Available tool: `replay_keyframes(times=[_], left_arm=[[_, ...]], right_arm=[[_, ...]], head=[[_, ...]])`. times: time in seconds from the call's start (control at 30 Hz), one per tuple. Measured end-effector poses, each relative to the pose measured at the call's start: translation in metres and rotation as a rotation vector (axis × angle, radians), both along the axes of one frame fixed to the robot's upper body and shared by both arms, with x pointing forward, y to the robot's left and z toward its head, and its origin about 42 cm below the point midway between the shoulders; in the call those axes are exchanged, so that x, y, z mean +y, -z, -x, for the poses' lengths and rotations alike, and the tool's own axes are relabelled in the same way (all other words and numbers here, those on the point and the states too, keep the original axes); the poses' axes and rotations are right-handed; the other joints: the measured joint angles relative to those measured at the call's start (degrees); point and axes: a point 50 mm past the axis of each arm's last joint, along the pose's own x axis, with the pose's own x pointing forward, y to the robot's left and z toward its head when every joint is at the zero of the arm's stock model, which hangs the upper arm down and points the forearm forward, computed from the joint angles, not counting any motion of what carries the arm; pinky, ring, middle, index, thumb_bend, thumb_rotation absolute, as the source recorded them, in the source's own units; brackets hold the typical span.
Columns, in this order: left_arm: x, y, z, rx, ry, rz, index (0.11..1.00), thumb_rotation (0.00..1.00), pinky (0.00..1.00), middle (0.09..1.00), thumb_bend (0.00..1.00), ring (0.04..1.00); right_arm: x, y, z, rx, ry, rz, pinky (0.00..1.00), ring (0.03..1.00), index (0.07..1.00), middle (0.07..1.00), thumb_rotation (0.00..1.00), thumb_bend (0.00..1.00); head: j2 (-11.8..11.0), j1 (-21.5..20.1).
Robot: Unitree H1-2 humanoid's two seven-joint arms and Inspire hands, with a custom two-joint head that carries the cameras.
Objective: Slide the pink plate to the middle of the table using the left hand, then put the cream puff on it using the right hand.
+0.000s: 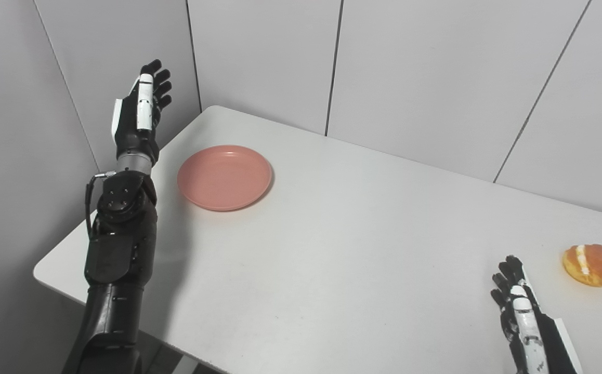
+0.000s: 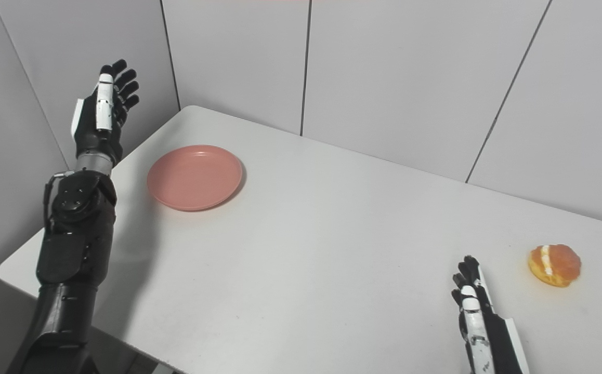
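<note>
The pink plate [image 1: 224, 177] lies empty near the table's far left corner. My left hand [image 1: 142, 109] is raised above the table's left edge, to the left of the plate, open with fingers stretched and apart from it. An orange cream puff [image 1: 590, 265] with a white cream stripe sits near the right edge. Just left of it and nearer to me, my right hand [image 1: 520, 311] rests low over the table, open and holding nothing.
The white table [image 1: 342, 234] stands in a corner of grey panel walls [image 1: 410, 67]. Its left edge runs under my left forearm [image 1: 119, 244]. A wide bare stretch of tabletop lies between plate and puff.
</note>
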Motion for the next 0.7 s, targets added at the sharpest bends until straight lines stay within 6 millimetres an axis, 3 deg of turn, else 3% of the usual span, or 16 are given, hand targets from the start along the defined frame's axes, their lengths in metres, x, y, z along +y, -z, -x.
replay_keyframes(times=[0.7], left_arm=[[0.016,0.032,0.006,0.064,-0.009,0.116,0.841,1.0,0.85,0.875,0.37,0.887]], right_arm=[[0.0,0.0,0.0,0.009,0.001,0.002,1.0,1.0,1.0,1.0,1.0,0.0]], head=[[0.5,0.1]])
